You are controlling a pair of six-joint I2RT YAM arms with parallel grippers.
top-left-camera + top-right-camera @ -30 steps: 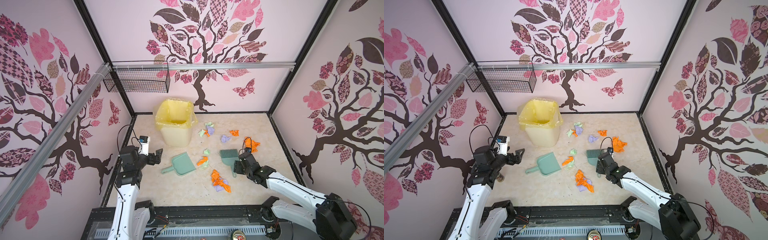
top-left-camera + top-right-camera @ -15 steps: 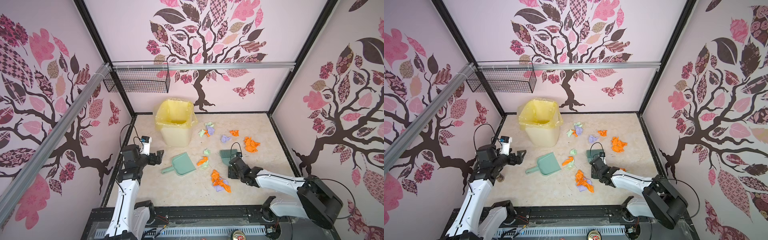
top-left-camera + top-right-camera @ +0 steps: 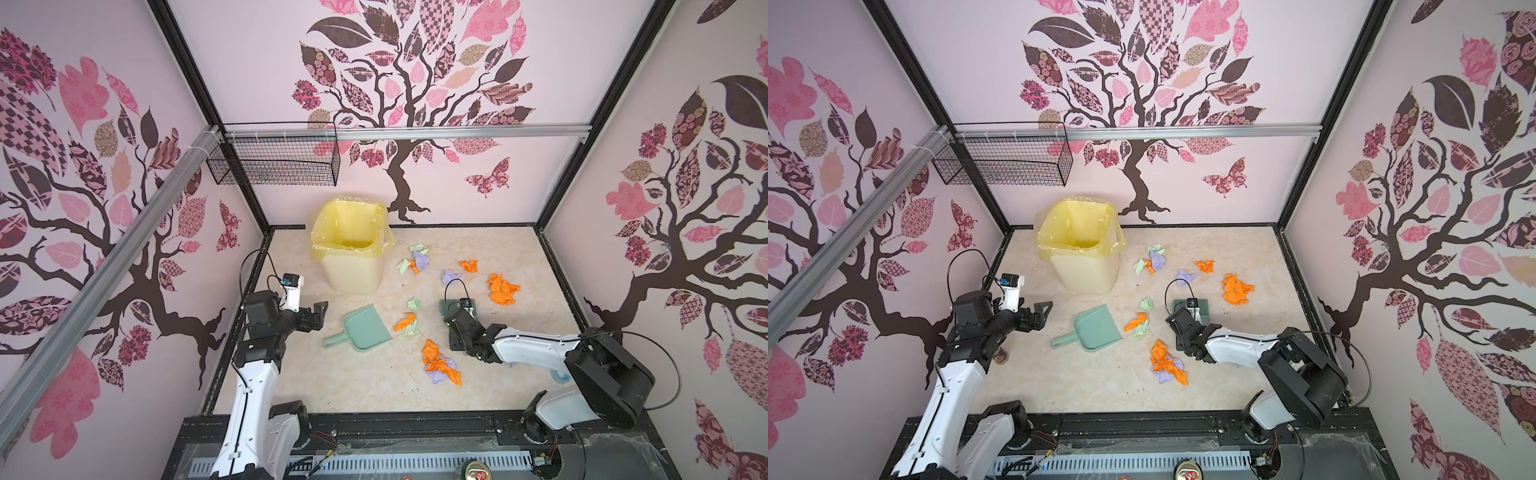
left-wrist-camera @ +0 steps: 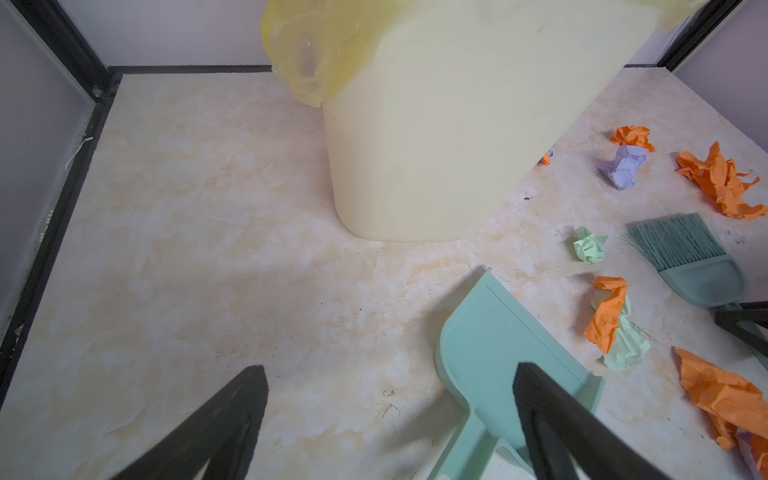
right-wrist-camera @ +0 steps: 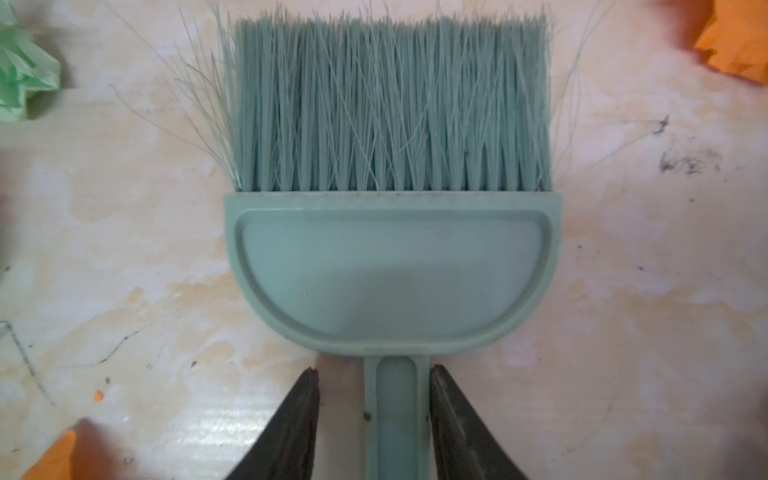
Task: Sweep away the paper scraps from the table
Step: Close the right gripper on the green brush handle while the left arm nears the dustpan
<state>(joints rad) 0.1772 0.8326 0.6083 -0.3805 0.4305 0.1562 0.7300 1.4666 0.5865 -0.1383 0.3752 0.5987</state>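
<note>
Paper scraps (image 3: 440, 365) lie scattered over the middle and right of the tabletop (image 3: 374, 390), from beside the bin (image 3: 353, 266) toward the front. The largest orange-and-lavender clump stretches diagonally, back-left to front-right. The right tool (image 5: 373, 370) straddles the brush (image 5: 390, 270) handle, jaws narrowed, a gap showing on one side. The left tool (image 4: 388, 368) hangs wide open and empty near the dustpan (image 4: 498, 340) handle.

Upright left arm (image 3: 253, 374), wrist pitched forward and down; left gripper (image 4: 388, 370) jaws spread wide. Low, outstretched right arm (image 3: 528, 345); right gripper (image 5: 372, 370) jaws narrowed but parted, close to the surface.
</note>
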